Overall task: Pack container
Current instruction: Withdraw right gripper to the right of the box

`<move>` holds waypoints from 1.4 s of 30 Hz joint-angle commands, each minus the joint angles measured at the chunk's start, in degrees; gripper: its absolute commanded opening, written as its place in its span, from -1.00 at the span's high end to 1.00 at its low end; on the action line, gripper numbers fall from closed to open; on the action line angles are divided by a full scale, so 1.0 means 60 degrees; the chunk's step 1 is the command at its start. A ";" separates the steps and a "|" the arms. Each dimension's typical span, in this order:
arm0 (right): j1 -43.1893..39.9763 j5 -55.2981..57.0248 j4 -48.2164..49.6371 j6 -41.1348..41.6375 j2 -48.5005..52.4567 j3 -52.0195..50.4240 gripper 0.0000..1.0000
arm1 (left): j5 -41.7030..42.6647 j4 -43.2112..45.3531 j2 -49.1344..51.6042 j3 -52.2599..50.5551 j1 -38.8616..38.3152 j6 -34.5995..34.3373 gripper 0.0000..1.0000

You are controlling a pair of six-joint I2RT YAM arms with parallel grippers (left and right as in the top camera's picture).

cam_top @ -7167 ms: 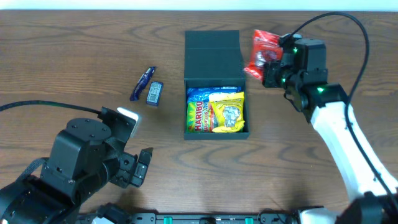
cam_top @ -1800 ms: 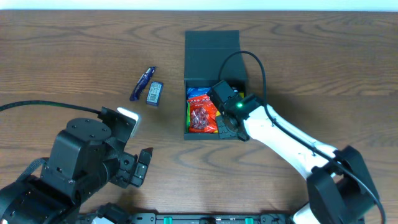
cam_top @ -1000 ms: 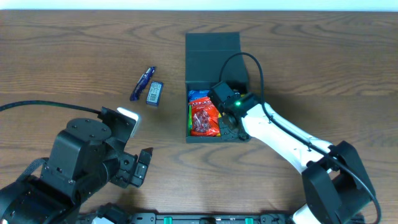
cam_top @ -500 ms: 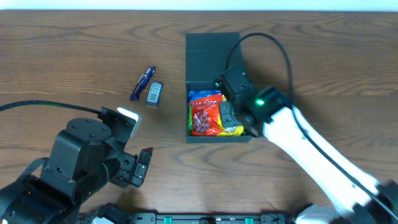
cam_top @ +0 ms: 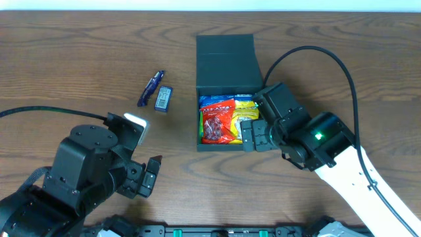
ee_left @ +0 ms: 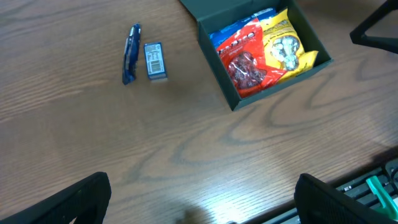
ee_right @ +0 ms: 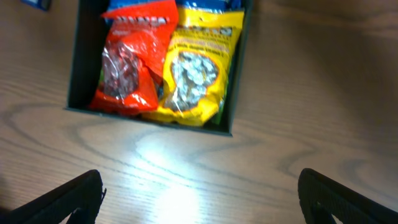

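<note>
The dark teal container [cam_top: 223,146] stands open at the table's middle, its lid [cam_top: 225,59] folded back flat. Inside lie a red candy bag [cam_top: 214,125], a yellow bag [cam_top: 242,118] and a blue bag [cam_top: 214,102]. My right gripper [cam_top: 256,135] hovers over the box's front right corner, open and empty. In the right wrist view its jaws [ee_right: 202,199] stand wide above bare wood just in front of the container [ee_right: 149,121], with the red bag [ee_right: 127,62] beside the yellow bag [ee_right: 196,68]. My left gripper [ee_left: 202,199] is open and empty near the front left.
A blue snack bar [cam_top: 150,88] and a small grey-blue packet [cam_top: 163,98] lie side by side on the wood left of the container. The left wrist view shows the bar [ee_left: 130,53] and the packet [ee_left: 154,60] too. The table's front edge runs under the left arm.
My right gripper has opened and let go of the red candy bag, which now lies in the container. The arm has drawn back toward the front right. The left arm has not moved.
</note>
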 commanded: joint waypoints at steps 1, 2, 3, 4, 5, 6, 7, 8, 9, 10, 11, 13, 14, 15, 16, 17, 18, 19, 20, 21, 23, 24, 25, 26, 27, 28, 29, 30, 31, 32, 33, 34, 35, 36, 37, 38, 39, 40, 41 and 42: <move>-0.0102 0.0066 -0.0033 -0.0007 -0.0058 0.0138 -0.99 | -0.0076 0.0022 0.0004 0.0120 0.0029 0.0040 -0.90; -0.0102 0.0066 -0.0036 -0.0007 -0.0058 0.0138 -0.99 | -0.0076 0.0022 0.0004 0.0120 0.0029 0.0036 -0.91; -0.0102 0.0066 -0.0036 -0.0011 -0.0058 0.0138 -0.98 | -0.0073 0.0025 0.0004 0.0120 0.0029 0.0036 -0.90; -0.0102 0.0066 -0.0036 -0.0007 -0.0058 0.0138 -0.98 | -0.0076 0.0022 0.0004 0.0120 0.0029 0.0036 -0.90; -0.0102 0.0066 -0.0036 -0.0007 -0.0058 0.0138 -0.99 | -0.0076 0.0022 0.0004 0.0120 0.0029 0.0036 -0.90; -0.0102 0.0066 -0.0036 -0.0007 -0.0058 0.0138 -0.99 | -0.0073 0.0025 0.0004 0.0120 0.0029 0.0036 -0.90; -0.0102 0.0066 -0.0036 -0.0011 -0.0058 0.0138 -0.99 | -0.0069 0.0025 0.0004 0.0120 0.0029 0.0036 -0.90; -0.0102 0.0066 -0.0036 -0.0011 -0.0058 0.0138 -0.98 | -0.0058 0.0036 0.0004 0.0120 0.0029 0.0036 -0.91; -0.0102 0.0066 -0.0036 -0.0007 -0.0058 0.0138 -0.99 | -0.0058 0.0062 0.0004 0.0120 0.0029 0.0036 -0.90; -0.0102 0.0066 -0.0036 -0.0007 -0.0058 0.0138 -0.99 | -0.0047 0.0098 0.0004 0.0120 0.0029 0.0033 -0.90; -0.0102 0.0066 -0.0036 -0.0007 -0.0058 0.0138 -0.99 | 0.0011 0.0120 0.0007 0.0120 0.0029 0.0033 -0.90; -0.0102 0.0066 -0.0036 -0.0007 -0.0058 0.0138 -0.99 | 0.0000 0.0208 0.0007 0.0120 0.0029 0.0033 -0.90; -0.0102 0.0066 -0.0036 -0.0007 -0.0058 0.0138 -0.98 | -0.0007 0.0280 0.0007 0.0120 0.0029 0.0036 -0.90; -0.0102 0.0066 -0.0036 -0.0007 -0.0058 0.0138 -0.98 | -0.0007 0.0346 0.0007 0.0120 0.0029 0.0033 -0.91; -0.0102 0.0066 -0.0036 -0.0011 -0.0058 0.0138 -0.99 | -0.0007 0.0393 0.0007 0.0120 0.0029 0.0033 -0.90; -0.0102 0.0066 -0.0036 -0.0007 -0.0058 0.0138 -0.99 | -0.0018 0.0466 0.0007 0.0120 0.0029 0.0036 -0.90; -0.0102 0.0066 -0.0036 -0.0011 -0.0058 0.0138 -0.98 | -0.0076 0.0539 0.0025 0.0120 0.0029 0.0036 -0.90; -0.0102 0.0066 -0.0036 -0.0007 -0.0058 0.0138 -0.98 | -0.0219 0.0608 0.0036 0.0120 0.0029 0.0033 -0.91; -0.0102 0.0066 -0.0036 -0.0007 -0.0058 0.0138 -0.98 | -0.0459 0.0688 0.0069 0.0120 0.0029 0.0036 -0.91; -0.0102 0.0066 -0.0036 -0.0011 -0.0058 0.0138 -0.99 | -0.0685 0.0754 0.0117 0.0117 0.0029 0.0033 -0.90; -0.0102 0.0066 -0.0036 -0.0007 -0.0058 0.0138 -0.99 | -0.1027 0.0856 0.0248 0.0117 0.0033 0.0033 -0.90; -0.0102 0.0066 -0.0004 -0.0007 -0.0058 0.0138 -0.98 | -0.1151 0.0907 0.0375 0.0117 0.0033 0.0033 -0.91; -0.0102 0.0062 0.0124 -0.0007 -0.0058 0.0138 -0.99 | -0.1177 0.0962 0.0535 0.0117 0.0033 0.0033 -0.90; -0.0102 0.0062 0.0182 -0.0007 -0.0058 0.0138 -0.98 | -0.1180 0.1002 0.0674 0.0117 0.0033 0.0029 -0.90; -0.0102 0.0066 0.0117 -0.0011 -0.0058 0.0138 -0.98 | -0.1177 0.1056 0.0816 0.0117 0.0033 0.0025 -0.90; -0.0102 0.0066 0.0022 -0.0007 -0.0058 0.0138 -0.99 | -0.1177 0.1133 0.0991 0.0117 0.0033 -0.0011 -0.90; -0.0102 0.0069 0.0087 -0.0011 -0.0058 0.0138 -0.99 | -0.1173 0.1220 0.1169 0.0117 0.0033 -0.0044 -0.90; -0.0102 0.0055 0.0109 -0.0011 -0.0047 0.0138 -0.98 | -0.1169 0.1348 0.1381 0.0117 0.0036 -0.0087 -0.90; -0.0102 -0.0025 0.0076 -0.0015 -0.0051 0.0138 -0.98 | -0.1173 0.1464 0.1552 0.0117 0.0066 -0.0171 -0.91; -0.0102 -0.0124 0.0066 -0.0018 -0.0055 0.0138 -0.98 | -0.1158 0.1606 0.1749 0.0117 0.0149 -0.0295 -0.90; -0.0102 -0.0284 0.0029 -0.0025 -0.0073 0.0138 -0.98 | -0.1038 0.1745 0.1956 0.0117 0.0299 -0.0364 -0.91; -0.0102 -0.0415 -0.0004 -0.0047 -0.0091 0.0138 -0.98 | -0.0874 0.1836 0.2098 0.0117 0.0466 -0.0361 -0.90; -0.0095 -0.0539 -0.0051 -0.0047 -0.0149 0.0138 -0.98 | -0.0637 0.1934 0.2248 0.0117 0.0714 -0.0357 -0.90; -0.0084 -0.0579 -0.0102 -0.0047 -0.0248 0.0138 -0.99 | -0.0335 0.2025 0.2390 0.0117 0.1013 -0.0342 -0.90; -0.0073 -0.0579 -0.0146 -0.0047 -0.0393 0.0138 -0.99 | 0.0007 0.2102 0.2524 0.0117 0.1359 -0.0251 -0.90; -0.0066 -0.0576 -0.0157 -0.0047 -0.0612 0.0138 -0.99 | 0.0353 0.2149 0.2648 0.0113 0.1752 -0.0160 -0.90; -0.0066 -0.0572 -0.0149 -0.0051 -0.0801 0.0138 -0.99 | 0.0656 0.2175 0.2754 0.0109 0.2102 -0.0004 -0.90; -0.0066 -0.0568 -0.0138 -0.0051 -0.1038 0.0138 -0.99 | 0.0947 0.2186 0.2867 0.0091 0.2510 0.0189 -0.90; -0.0066 -0.0554 -0.0142 -0.0051 -0.1253 0.0138 -0.98 | 0.1147 0.2193 0.2965 0.0058 0.2845 0.0339 -0.90; -0.0066 -0.0543 -0.0146 -0.0051 -0.1512 0.0138 -0.99 | 0.1348 0.2178 0.3082 0.0036 0.3220 0.0521 -0.90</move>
